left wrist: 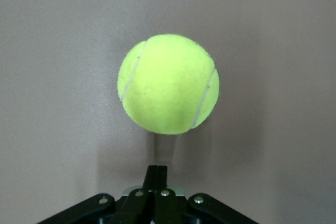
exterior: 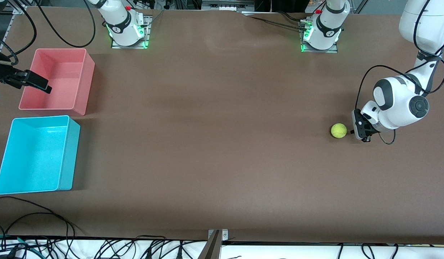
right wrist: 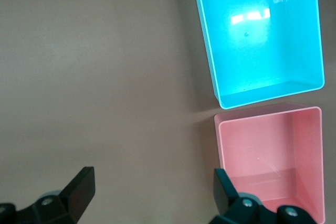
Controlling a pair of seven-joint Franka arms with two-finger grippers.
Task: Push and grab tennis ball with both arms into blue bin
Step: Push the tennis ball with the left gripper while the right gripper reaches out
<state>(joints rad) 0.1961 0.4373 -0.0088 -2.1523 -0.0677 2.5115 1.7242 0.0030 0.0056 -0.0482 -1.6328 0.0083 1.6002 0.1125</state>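
The tennis ball [exterior: 338,130] is a small yellow-green ball on the brown table near the left arm's end. My left gripper [exterior: 351,131] is low beside it, shut and empty, its fingertips pointing down beside the ball with a small gap between. In the left wrist view the ball [left wrist: 168,83] fills the middle, just ahead of the shut gripper [left wrist: 157,170]. The blue bin [exterior: 35,154] stands empty next to the pink bin, also in the right wrist view [right wrist: 262,35]. My right gripper [exterior: 31,81] is open and empty in the air by the pink bin's outer edge [right wrist: 152,177].
An empty pink bin [exterior: 56,81] stands beside the blue bin, farther from the front camera; it also shows in the right wrist view [right wrist: 273,156]. A long stretch of bare table [exterior: 207,126] lies between ball and bins. Cables run along the front edge.
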